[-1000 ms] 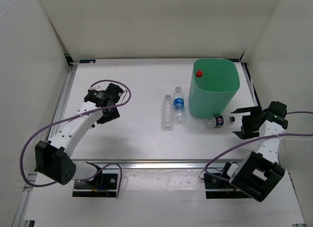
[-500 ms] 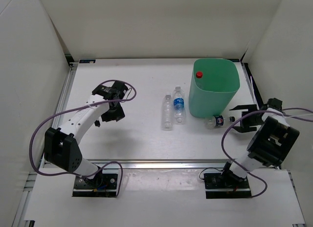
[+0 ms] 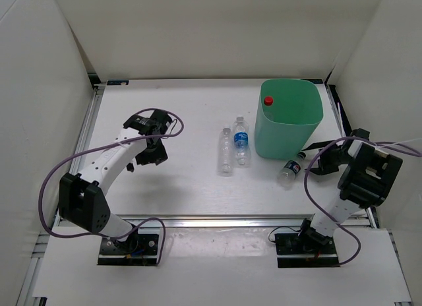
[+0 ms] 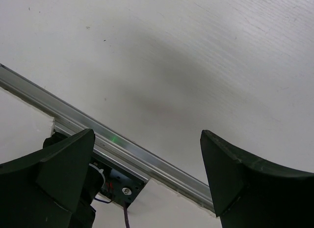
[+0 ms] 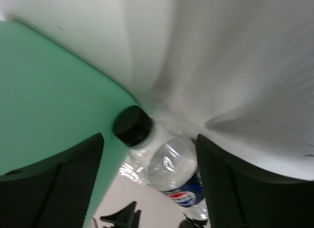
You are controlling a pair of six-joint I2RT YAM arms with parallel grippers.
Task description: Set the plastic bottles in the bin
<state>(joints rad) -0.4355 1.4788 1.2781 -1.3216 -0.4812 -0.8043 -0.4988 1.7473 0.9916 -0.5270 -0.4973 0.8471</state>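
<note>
The right tool (image 3: 310,159) stands wide, fingers (image 5: 54,184) either side of the dark-blue-labelled bottle (image 5: 171,174) on the bench (image 3: 184,115), its black cap (image 5: 132,126) close against the one bin (image 3: 285,138) just ahead, which blocks that way. Well past it lie two more, the unlabelled bottle (image 3: 226,152) and blue-labelled bottle (image 3: 241,144), side by side; a red cap (image 3: 268,101) shows inside the bin. The left tool (image 4: 147,137) gapes wide, empty.

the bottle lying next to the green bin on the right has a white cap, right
No, the cap is black, as the right wrist view shows. The rest holds: the bottle lies next to the green bin.
</note>
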